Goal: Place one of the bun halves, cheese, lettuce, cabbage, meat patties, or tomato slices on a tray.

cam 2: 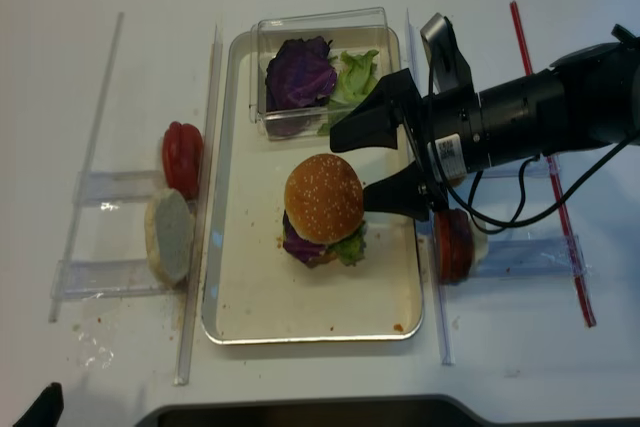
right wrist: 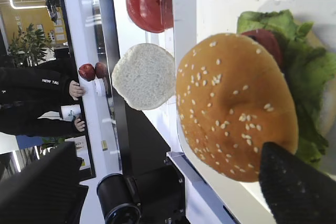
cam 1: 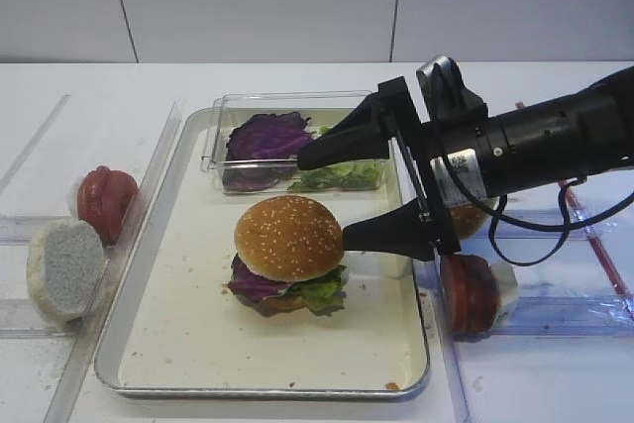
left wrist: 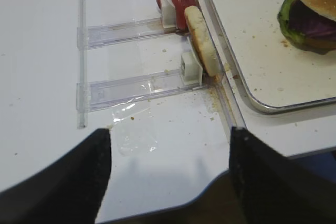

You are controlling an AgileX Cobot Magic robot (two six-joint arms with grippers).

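tray [cam 1: 188,339]: stacked burger | clear box [cam 1: 220,131]: cabbage [cam 1: 265,138], lettuce [cam 1: 342,175]

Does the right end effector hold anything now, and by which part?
Nothing is held. The right end effector is open beside the sesame bun top, not gripping it.

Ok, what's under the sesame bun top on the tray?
Under the sesame bun top, purple cabbage and green lettuce stick out, resting on a bottom bun. The stack's middle is covered by the bun.

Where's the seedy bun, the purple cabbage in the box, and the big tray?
Golden-brown sesame-seeded bun top [cam 1: 288,236], exterior high view, centre of dome.
Dark purple crinkled cabbage [cam 1: 267,137], exterior high view, middle of leaf.
Large cream-white silver-rimmed tray [cam 1: 168,334], exterior high view, bare floor, front left.
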